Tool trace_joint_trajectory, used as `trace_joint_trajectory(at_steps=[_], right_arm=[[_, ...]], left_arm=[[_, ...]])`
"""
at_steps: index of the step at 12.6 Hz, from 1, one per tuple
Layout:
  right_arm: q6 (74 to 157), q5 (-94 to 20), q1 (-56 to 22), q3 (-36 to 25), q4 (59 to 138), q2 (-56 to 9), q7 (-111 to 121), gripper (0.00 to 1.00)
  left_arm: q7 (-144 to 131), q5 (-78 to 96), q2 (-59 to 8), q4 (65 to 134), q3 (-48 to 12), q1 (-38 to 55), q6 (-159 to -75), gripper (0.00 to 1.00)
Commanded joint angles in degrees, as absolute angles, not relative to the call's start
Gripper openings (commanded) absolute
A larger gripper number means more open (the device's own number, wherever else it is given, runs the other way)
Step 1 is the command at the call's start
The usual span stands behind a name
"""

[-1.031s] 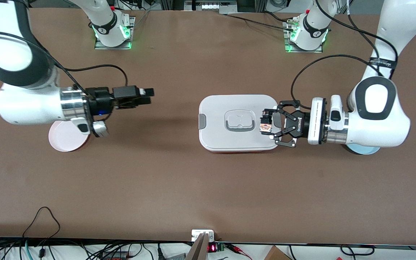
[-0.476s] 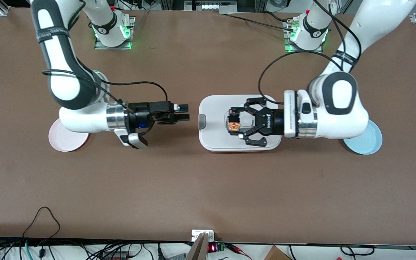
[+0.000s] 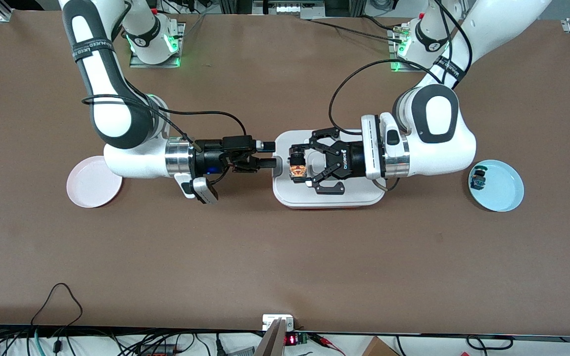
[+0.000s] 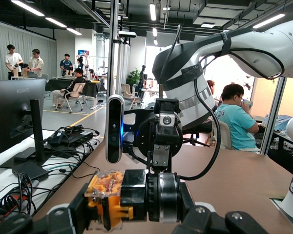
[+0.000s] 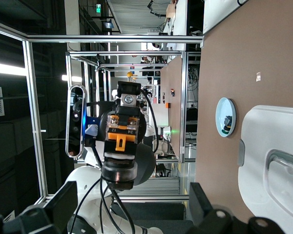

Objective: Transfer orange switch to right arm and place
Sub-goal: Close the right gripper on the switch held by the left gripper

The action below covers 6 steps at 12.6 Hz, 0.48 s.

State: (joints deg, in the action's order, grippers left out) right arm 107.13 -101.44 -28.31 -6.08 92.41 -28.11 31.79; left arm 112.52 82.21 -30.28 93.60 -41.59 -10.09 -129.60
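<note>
The orange switch (image 3: 296, 170), a small black body with an orange end, is held in my left gripper (image 3: 299, 167), a black linkage claw shut on it over the white lidded box (image 3: 329, 198). In the left wrist view the switch (image 4: 110, 195) lies crosswise between the claw's fingers. My right gripper (image 3: 270, 154), slim and black below a silver wrist ring, is open and faces the switch, a short gap from it at the box's end toward the right arm. In the right wrist view the switch (image 5: 121, 144) shows straight ahead, above the open fingers (image 5: 63, 202).
A pink plate (image 3: 92, 185) lies at the right arm's end of the table. A light blue plate (image 3: 502, 190) at the left arm's end holds a small dark blue-and-green component (image 3: 478, 179). Cables trail along the table edge nearest the front camera.
Both arms have swung in toward each other. The left gripper carried the switch across the box toward the right arm's end; the right gripper closed in to face it. The blue plate is uncovered.
</note>
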Motion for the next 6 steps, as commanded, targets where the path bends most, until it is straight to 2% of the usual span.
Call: trace_joint_trajectory(at_steps=[1, 6], right_arm=[[107.5, -103.7, -28.6, -6.2, 92.2, -27.6, 32.9, 0.99], [111.7, -104.4, -30.8, -6.2, 87.6, -30.1, 32.1, 0.97]], left_arm=[[114.5, 85.3, -29.4, 94.6, -42.0, -10.4, -130.3, 0.22], [114.5, 85.5, -29.4, 94.7, -42.7, -9.1, -132.6, 0.22]])
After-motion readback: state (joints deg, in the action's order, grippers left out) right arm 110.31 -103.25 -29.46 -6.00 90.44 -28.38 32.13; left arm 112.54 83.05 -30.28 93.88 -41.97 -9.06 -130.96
